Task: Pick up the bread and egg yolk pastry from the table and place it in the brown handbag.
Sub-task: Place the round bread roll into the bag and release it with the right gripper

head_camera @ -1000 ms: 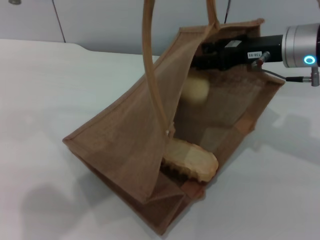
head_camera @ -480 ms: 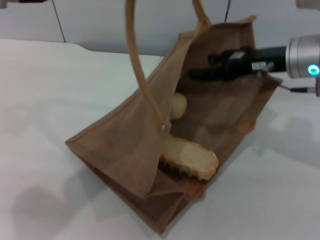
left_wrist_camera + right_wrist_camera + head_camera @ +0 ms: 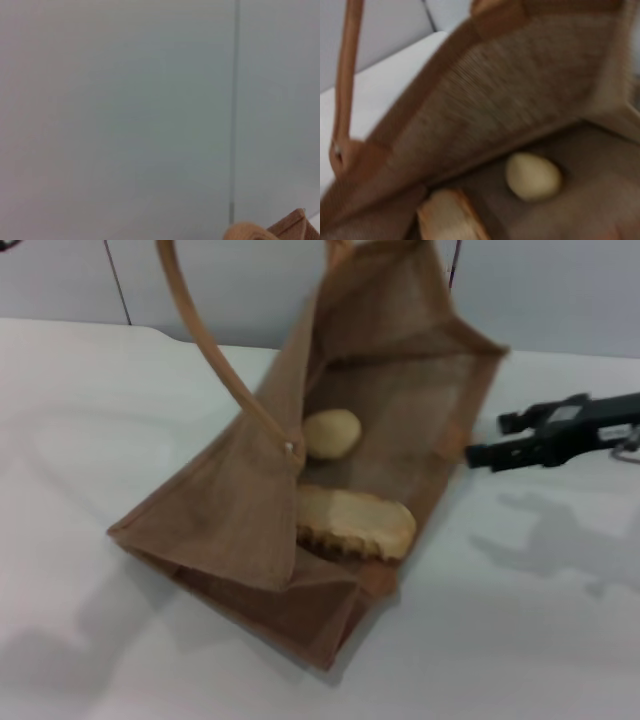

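Soft, even light, white surface [image 3: 90, 440] bright without glare, faint grey shadows beside the brown handbag [image 3: 240, 510] — one under the right pincer [image 3: 485, 440] — right wrist view motion-blurred

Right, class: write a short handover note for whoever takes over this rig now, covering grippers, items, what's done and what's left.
Right gripper: open, empty, outside the brown handbag, on its right side above the table.
Left gripper: not in view; one bag handle is pulled up toward the robot's left.
Bread and egg yolk pastry: both inside the bag, lying apart.
Done: both items placed.
Left: likely only to let the bag settle and park the arms.
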Available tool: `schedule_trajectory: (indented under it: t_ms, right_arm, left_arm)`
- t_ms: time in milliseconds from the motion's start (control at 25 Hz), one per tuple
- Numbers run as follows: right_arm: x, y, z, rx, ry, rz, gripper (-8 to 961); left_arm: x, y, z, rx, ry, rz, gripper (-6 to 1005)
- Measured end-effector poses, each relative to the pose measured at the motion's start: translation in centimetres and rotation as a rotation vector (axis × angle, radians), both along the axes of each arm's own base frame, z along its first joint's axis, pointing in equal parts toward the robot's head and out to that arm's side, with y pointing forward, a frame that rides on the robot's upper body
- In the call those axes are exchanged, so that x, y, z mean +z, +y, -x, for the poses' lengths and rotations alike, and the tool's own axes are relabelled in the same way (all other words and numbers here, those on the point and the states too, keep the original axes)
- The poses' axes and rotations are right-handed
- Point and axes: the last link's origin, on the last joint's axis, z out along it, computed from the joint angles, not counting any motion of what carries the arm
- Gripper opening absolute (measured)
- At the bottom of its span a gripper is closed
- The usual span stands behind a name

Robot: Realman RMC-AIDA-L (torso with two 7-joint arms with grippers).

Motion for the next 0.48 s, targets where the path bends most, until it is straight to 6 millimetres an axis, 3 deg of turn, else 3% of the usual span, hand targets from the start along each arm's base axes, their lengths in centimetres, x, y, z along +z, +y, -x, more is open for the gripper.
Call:
schedule_trajectory:
  t_ms: [320, 480]
  right_arm:
    - [4.1, 1.5, -3.1, -0.017, -0.044, -0.357, 860]
    - [4.1, 2.2, -4.3, -0.068, -0.034, -0.425, 860]
  left_arm:
    - [0.2, 0.7, 1.4, 0.012, -0.004, -0.028, 115]
    - [-0.1, 0.8, 1.0, -0.028, -0.006, -0.015, 115]
